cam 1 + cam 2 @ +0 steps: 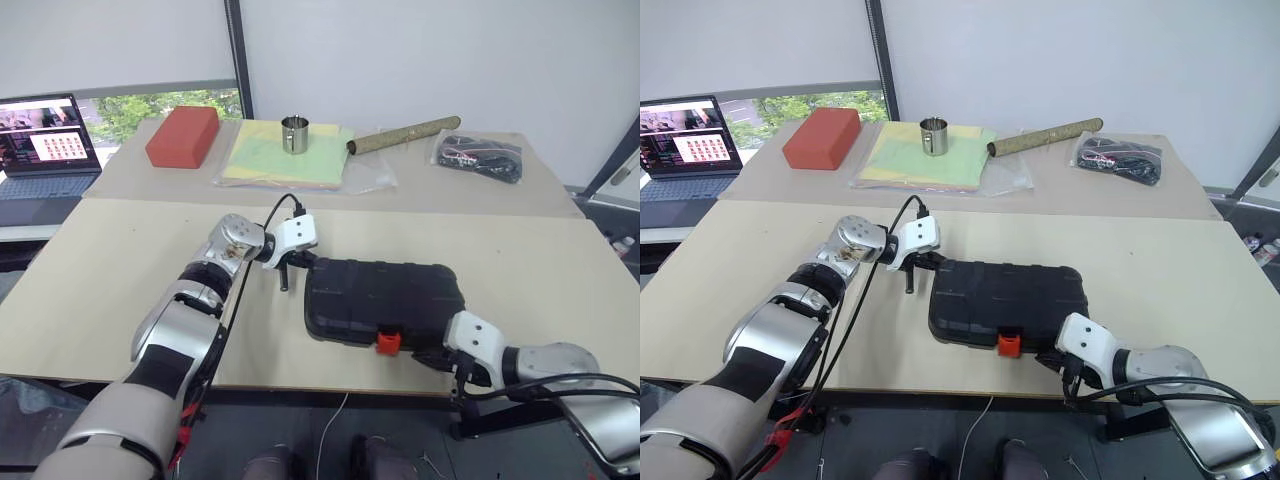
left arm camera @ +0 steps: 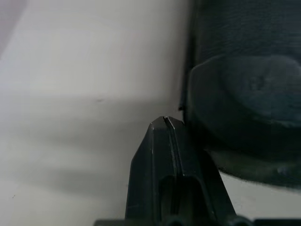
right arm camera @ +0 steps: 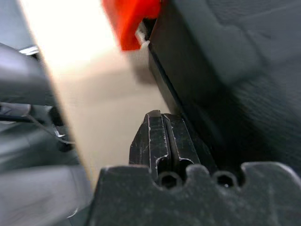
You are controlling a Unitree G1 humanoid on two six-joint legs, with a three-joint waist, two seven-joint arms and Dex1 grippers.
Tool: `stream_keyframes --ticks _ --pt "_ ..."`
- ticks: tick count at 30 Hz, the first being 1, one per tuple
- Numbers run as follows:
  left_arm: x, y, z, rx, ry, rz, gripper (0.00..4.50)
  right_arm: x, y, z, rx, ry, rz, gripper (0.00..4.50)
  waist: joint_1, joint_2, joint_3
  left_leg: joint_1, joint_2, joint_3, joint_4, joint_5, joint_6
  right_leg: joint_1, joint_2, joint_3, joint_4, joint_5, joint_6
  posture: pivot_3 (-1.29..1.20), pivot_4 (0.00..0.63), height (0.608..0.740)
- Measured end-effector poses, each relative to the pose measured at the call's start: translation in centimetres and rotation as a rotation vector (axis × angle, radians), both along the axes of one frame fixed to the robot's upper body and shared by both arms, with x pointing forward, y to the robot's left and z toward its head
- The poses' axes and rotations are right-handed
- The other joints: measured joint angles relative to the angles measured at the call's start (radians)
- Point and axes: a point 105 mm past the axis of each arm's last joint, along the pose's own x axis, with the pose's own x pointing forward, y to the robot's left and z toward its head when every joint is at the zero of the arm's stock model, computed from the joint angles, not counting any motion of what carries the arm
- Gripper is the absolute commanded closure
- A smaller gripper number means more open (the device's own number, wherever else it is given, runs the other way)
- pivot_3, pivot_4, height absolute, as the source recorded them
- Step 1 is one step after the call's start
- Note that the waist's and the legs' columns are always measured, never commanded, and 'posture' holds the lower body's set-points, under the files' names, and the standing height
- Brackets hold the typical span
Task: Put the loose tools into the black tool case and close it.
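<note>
I see the black tool case (image 1: 1006,301) lid down, orange latch (image 1: 1009,344) facing me | left gripper (image 1: 910,279) pinched together — at its far-left corner | right gripper (image 3: 164,139) fingers pressed together, seemingly against the front edge.

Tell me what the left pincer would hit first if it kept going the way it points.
Probably the black tool case. The left pincer, shut, points down and toward the case's far left corner, close beside it. It might touch the table first; depth is unclear.
</note>
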Motion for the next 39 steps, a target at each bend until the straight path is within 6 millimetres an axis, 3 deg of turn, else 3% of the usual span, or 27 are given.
stream_keyframes --ticks 3,7,13,16,19,22,27,39 --pt "-1.8 -0.2 -0.5 0.009 0.136 -0.113 4.49 1.6 -1.8 0.5 -0.025 -0.06 -0.106 4.5 -0.001 0.0 0.0 -0.001 -0.001 0.0 0.001 0.0 0.0 -0.001 -0.007 -0.001 0.0 0.0 0.001 0.0 0.15 0.74" --pt "-2.2 -0.7 -0.2 -0.093 0.241 -0.1 4.49 2.3 -3.2 1.4 -0.015 -0.112 -0.183 4.5 -0.003 0.0 0.0 -0.006 0.0 -0.001 0.002 0.0 0.0 -0.004 -0.007 -0.002 0.001 0.001 0.001 0.0 0.15 0.74" --pt "-1.3 -0.7 5.2 -0.397 0.366 -0.007 4.49 0.7 -5.1 4.1 0.094 -0.174 -0.299 4.5 -0.005 0.0 0.0 -0.005 0.001 -0.002 0.002 0.0 0.0 -0.002 0.002 -0.004 0.001 0.001 0.001 0.0 0.15 0.74" --pt "-2.1 -2.0 6.4 -0.43 0.388 -0.06 4.49 -0.3 -4.7 5.7 0.202 -0.183 -0.324 4.5 -0.004 0.001 0.0 -0.004 0.001 -0.002 0.002 0.0 0.0 -0.001 0.002 -0.003 0.002 0.001 0.001 0.0 0.15 0.74" --pt "-3.5 -4.5 4.7 -0.371 0.361 -0.146 4.49 -1.0 -3.1 6.9 0.268 -0.183 -0.291 4.5 -0.003 0.001 -0.001 0.0 0.001 -0.002 0.002 0.0 0.0 0.002 0.0 0.003 0.001 0.001 0.001 0.0 0.15 0.74" --pt "-4.4 -6.1 1.5 -0.292 0.329 -0.165 4.49 -1.1 -2.0 6.8 0.287 -0.171 -0.276 4.5 -0.005 0.001 -0.001 0.0 0.001 -0.002 0.002 0.0 0.0 0.001 0.001 0.006 0.001 0.001 0.0 0.0 0.15 0.74" --pt "-4.5 -7.4 1.5 -0.199 0.111 -0.237 4.49 -0.5 -1.1 4.6 0.262 -0.104 -0.296 4.5 -0.002 0.003 -0.003 0.003 0.001 -0.002 0.002 0.0 0.0 0.004 -0.006 0.006 0.002 0.002 0.0 0.0 0.15 0.74" --pt "-4.7 -7.7 1.5 -0.184 0.051 -0.282 4.49 -1.1 -3.3 3.5 0.23 -0.078 -0.405 4.5 0.005 0.003 -0.003 0.002 0.001 -0.002 0.002 -0.001 0.003 0.004 -0.006 0.005 0.001 0.001 0.0 0.0 0.15 0.74"
